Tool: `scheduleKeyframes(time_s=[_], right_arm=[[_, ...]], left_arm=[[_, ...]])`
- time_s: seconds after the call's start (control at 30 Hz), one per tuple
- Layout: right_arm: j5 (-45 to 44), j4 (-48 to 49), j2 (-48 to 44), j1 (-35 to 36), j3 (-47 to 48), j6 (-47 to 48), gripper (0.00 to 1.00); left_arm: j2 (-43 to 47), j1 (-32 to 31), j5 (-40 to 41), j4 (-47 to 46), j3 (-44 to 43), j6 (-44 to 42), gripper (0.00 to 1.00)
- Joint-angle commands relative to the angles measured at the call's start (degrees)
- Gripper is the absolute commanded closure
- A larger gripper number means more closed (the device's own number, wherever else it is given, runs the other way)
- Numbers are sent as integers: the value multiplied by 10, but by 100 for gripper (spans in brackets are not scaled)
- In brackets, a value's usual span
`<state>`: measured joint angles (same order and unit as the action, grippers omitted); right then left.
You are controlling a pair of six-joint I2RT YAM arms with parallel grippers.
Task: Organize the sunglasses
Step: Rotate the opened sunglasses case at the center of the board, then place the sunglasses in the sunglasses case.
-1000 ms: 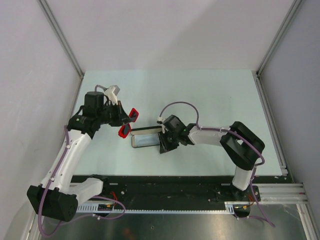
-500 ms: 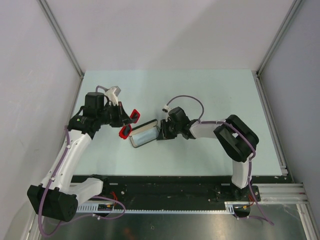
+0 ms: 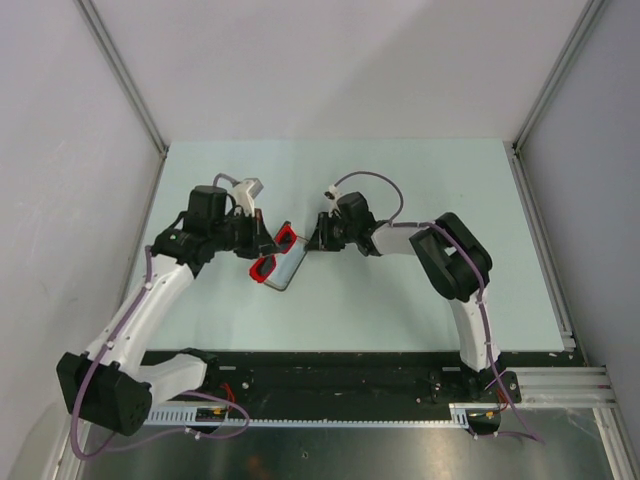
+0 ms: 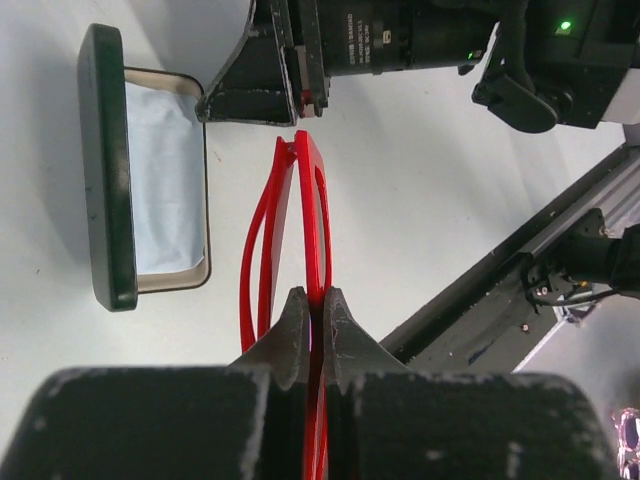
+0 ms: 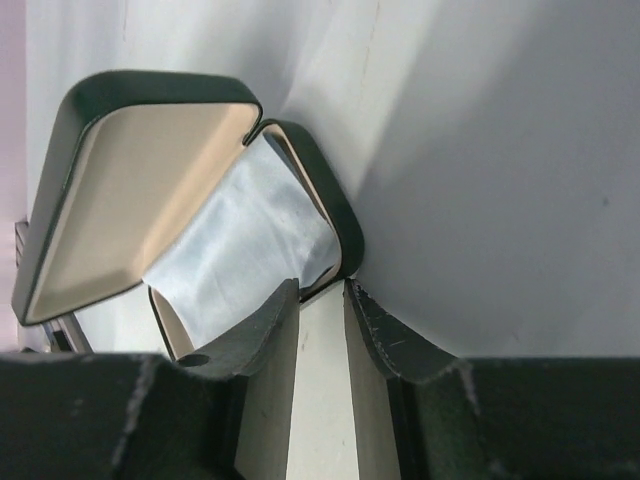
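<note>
The sunglasses (image 4: pixel 318 230) hang folded in the left gripper (image 4: pixel 311 300). Its fingers are pressed narrowly on the thin red frame, and the temple arms bow away on one side. From above, the red frame (image 3: pixel 266 270) sits left of the table's middle and overlaps the near-left end of the black case (image 3: pixel 288 268). Whether frame and case touch cannot be told from there. The left wrist view shows a strip of bare table between the glasses and the case's open rim (image 4: pixel 205 180).

The case stands open, its lid (image 5: pixel 120 190) raised on its hinge and cream-lined. A pale blue cloth (image 5: pixel 245 245) lies in the base and covers most of its floor. The right gripper (image 5: pixel 320 290) is at the case's far end. Its fingers are drawn close, with only a slim gap between them, and they straddle the end wall of the base. From above, the two grippers face each other, with the tilted case between them.

The pale green table (image 3: pixel 420 180) is bare behind both arms and across its whole right half. Grey walls (image 3: pixel 60 150) with metal rails close in the left, right and back edges. The left elbow is nearer to its wall than the right.
</note>
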<state>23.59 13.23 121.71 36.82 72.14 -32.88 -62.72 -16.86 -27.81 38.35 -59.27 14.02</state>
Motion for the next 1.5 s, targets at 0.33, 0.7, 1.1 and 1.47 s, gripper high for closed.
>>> scheduleKeyframes(time_s=[0.33, 0.7, 1.1, 1.47], right_arm=[[-57, -43, 7, -25, 62, -53, 66], [-83, -163, -89, -61, 61, -62, 51], [-133, -260, -227, -27, -13, -1, 53], [-139, -269, -293, -35, -53, 0, 53]], left_arm=[[-79, -60, 120, -157, 35, 59, 100], [-136, -103, 244, -259, 71, 119, 100], [-205, -114, 292, -352, 94, 112, 100], [-235, -117, 297, -436, 155, 98, 100]])
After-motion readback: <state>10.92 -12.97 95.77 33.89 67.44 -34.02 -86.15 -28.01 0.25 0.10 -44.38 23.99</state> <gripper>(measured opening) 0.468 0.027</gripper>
